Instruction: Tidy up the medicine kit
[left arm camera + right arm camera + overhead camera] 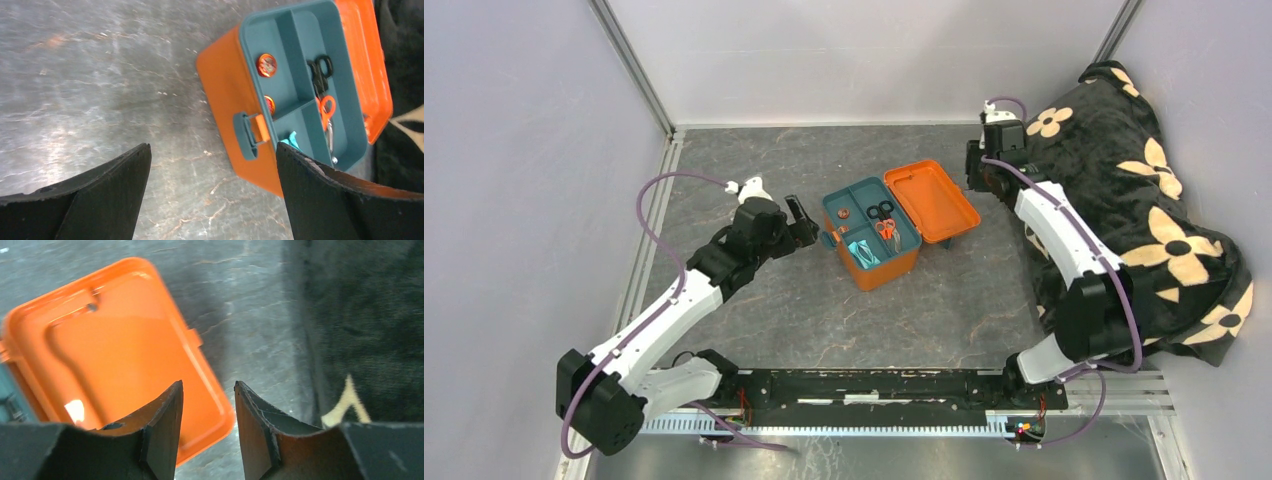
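**Both grippers empty, one on each side of the open box**

The left gripper [802, 222] is spread as wide as it goes and holds nothing; in its wrist view bare table [824, 330] and the latch side of the box show between the fingers. The right gripper [208, 385] stands about half open, also with nothing in it, and hovers over the outer edge of the lid [125, 350].

The medicine kit [882, 265] sits near the middle of the table, between the two arms. Its long axis runs roughly from far to near, with the near end swung a little to the right. The long side with the latch [245, 136] faces the left gripper, which is just beside it and apart from it. The lid is folded back flat on the opposite side, toward the right arm and the flowered blanket [1144, 190].

Inside, a tray [852, 203] holds scissors [882, 212] and a few small round pieces.

As I judge it, the left arm is nearer the tray and latch, and the right arm is nearer the lid.
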Controlling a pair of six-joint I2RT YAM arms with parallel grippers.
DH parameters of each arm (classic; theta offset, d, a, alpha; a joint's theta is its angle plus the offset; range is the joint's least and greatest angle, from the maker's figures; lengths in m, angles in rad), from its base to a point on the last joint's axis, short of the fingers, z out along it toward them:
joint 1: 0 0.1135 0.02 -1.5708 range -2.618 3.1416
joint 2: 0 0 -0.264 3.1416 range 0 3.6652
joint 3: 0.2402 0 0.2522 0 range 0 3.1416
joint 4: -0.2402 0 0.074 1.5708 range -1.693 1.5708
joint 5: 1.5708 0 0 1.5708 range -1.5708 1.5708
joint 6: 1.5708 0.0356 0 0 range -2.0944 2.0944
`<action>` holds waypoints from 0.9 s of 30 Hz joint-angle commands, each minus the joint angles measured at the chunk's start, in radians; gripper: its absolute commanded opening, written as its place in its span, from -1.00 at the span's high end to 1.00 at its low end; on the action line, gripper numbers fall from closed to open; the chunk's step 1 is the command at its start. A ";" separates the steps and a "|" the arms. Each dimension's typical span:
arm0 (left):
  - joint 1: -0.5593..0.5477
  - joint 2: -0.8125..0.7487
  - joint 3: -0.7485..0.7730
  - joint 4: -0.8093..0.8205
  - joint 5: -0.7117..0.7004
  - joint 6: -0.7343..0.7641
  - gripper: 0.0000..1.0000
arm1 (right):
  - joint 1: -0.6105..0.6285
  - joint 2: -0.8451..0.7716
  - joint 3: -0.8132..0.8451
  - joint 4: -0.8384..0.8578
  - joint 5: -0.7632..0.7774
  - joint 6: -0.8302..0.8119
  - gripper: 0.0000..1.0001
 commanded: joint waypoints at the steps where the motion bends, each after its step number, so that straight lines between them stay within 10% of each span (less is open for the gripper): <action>1: 0.018 0.025 0.000 0.149 0.200 0.078 -1.00 | -0.087 0.079 -0.019 0.076 -0.005 -0.019 0.02; 13: 0.036 0.038 -0.016 0.150 0.155 0.094 -1.00 | -0.186 0.173 -0.042 0.118 -0.010 -0.089 0.04; 27: 0.036 -0.236 -0.003 -0.299 -0.256 -0.073 -1.00 | -0.188 0.083 -0.102 0.176 -0.069 -0.079 0.03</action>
